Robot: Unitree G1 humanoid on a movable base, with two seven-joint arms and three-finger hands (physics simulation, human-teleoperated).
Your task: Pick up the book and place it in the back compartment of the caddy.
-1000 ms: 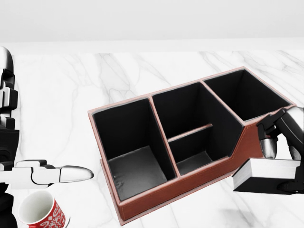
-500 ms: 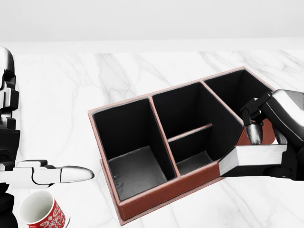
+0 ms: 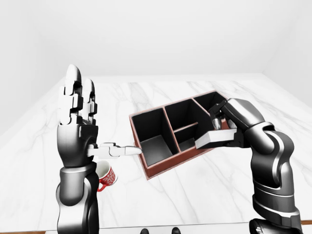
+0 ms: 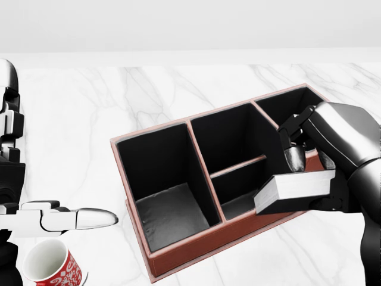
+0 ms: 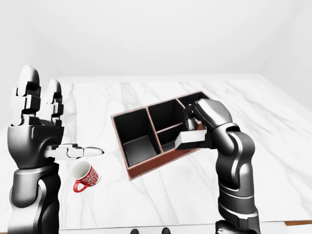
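Observation:
The caddy [image 4: 178, 253] is a red-brown box with black compartments, lying slantwise on the white marble table. My right hand [image 4: 297, 173] is shut on the book [image 4: 294, 192], a flat book with white page edges. It holds the book level above the caddy's lower right wall, over the small divided compartment. The book also shows in the left-eye view [image 3: 214, 138]. The caddy's top right compartment [image 4: 286, 104] is partly hidden by my right hand. My left hand [image 3: 78, 109] is open and upright at the left, away from the caddy, thumb [image 4: 89, 218] pointing right.
A red mug with a white pattern [image 5: 84, 176] lies on its side on the table at the lower left, below my left thumb. The marble table [image 4: 89, 119] stretches around the caddy to a pale wall.
My right hand has carried the book up and to the left, from beside the caddy's right end to above its lower right wall. The left hand and mug have not moved.

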